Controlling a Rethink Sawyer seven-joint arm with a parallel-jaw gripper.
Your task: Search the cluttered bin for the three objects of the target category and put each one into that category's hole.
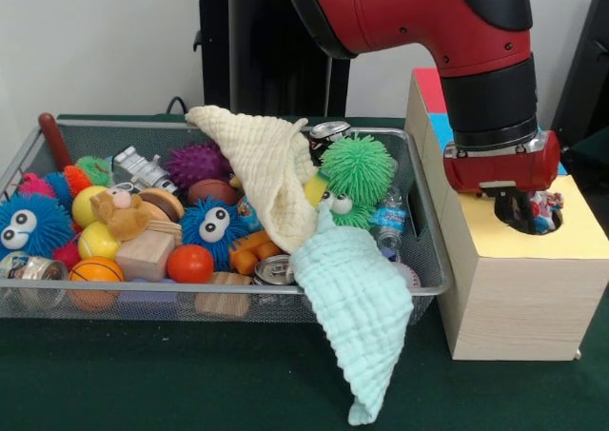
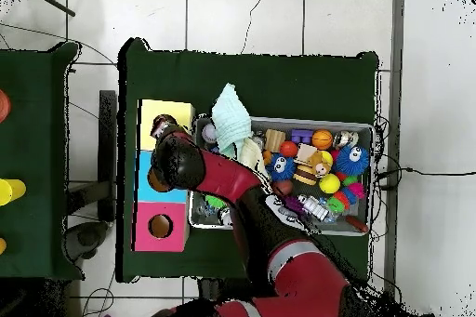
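My gripper (image 1: 526, 211) hangs over the round hole in the yellow top (image 1: 571, 233) of the wooden box, at the box's near end. A small multicoloured object (image 1: 545, 211) shows at the hole's mouth right beside the gripper; whether it is held I cannot tell. From overhead the gripper (image 2: 165, 131) sits at the edge of the yellow section (image 2: 164, 110). In the wire bin (image 1: 430, 260) lie a silver can (image 1: 276, 270), another can (image 1: 329, 129) at the back, a third can (image 1: 23, 265) at the left and a small water bottle (image 1: 389, 219).
A cream cloth (image 1: 262, 165) and a mint cloth (image 1: 360, 303) drape over the bin; the mint one hangs over the front rim. Fuzzy green (image 1: 357, 169) and blue (image 1: 213, 224) toys, balls and wooden blocks fill the bin. The box also has blue (image 2: 146, 166) and pink (image 2: 160, 227) sections.
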